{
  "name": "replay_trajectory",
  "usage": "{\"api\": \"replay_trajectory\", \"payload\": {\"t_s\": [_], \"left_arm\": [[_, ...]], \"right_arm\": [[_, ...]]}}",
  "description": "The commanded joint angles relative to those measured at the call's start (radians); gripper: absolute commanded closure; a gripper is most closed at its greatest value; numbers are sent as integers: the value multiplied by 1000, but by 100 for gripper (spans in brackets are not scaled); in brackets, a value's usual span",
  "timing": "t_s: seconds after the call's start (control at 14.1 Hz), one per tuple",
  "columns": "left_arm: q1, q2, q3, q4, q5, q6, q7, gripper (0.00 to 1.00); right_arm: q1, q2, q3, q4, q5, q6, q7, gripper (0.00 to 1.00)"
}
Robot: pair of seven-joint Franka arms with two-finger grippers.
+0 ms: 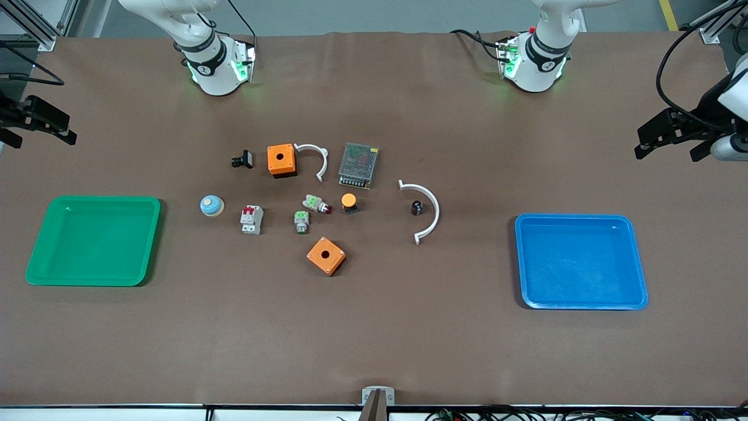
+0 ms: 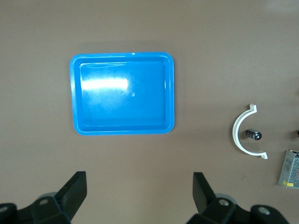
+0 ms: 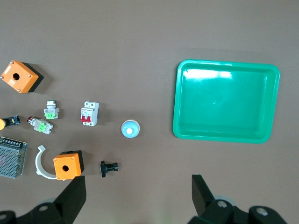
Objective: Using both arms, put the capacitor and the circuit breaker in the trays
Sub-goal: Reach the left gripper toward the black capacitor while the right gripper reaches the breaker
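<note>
The capacitor (image 1: 416, 207), a tiny black cylinder, stands on the brown table inside a white curved bracket (image 1: 431, 211). It also shows in the left wrist view (image 2: 253, 135). The circuit breaker (image 1: 252, 219), a light-grey block with red levers, lies toward the right arm's end, beside a blue-white dome (image 1: 211, 205). It also shows in the right wrist view (image 3: 89, 113). My left gripper (image 1: 646, 143) hangs open and empty high over the table's edge at the left arm's end (image 2: 140, 191). My right gripper (image 1: 65, 130) hangs open and empty over the right arm's end (image 3: 140, 193).
A blue tray (image 1: 526, 298) lies toward the left arm's end and a green tray (image 1: 35, 269) toward the right arm's end. Between them lie two orange boxes (image 1: 281, 159) (image 1: 326, 255), a mesh power supply (image 1: 358, 165), a second white bracket (image 1: 315, 156), push-buttons (image 1: 301, 221) and a black clip part (image 1: 242, 159).
</note>
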Motion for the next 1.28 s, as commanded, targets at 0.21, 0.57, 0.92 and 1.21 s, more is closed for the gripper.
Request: {"api": "replay_trajectory", "payload": {"t_s": [0.21, 0.57, 0.92, 1.21], "left_arm": [[-98, 82, -48, -22, -17, -12, -184, 0], [-268, 246, -48, -14, -17, 58, -430, 0], [-414, 425, -48, -14, -15, 247, -711, 0], [-515, 559, -43, -17, 0, 494, -893, 0]], "right_arm": [[-7, -3, -1, 5, -11, 10, -5, 0], [-70, 101, -2, 5, 1, 76, -9, 0], [-74, 213, -2, 8, -8, 137, -9, 0], [-31, 268, 1, 2, 14, 169, 14, 0]]}}
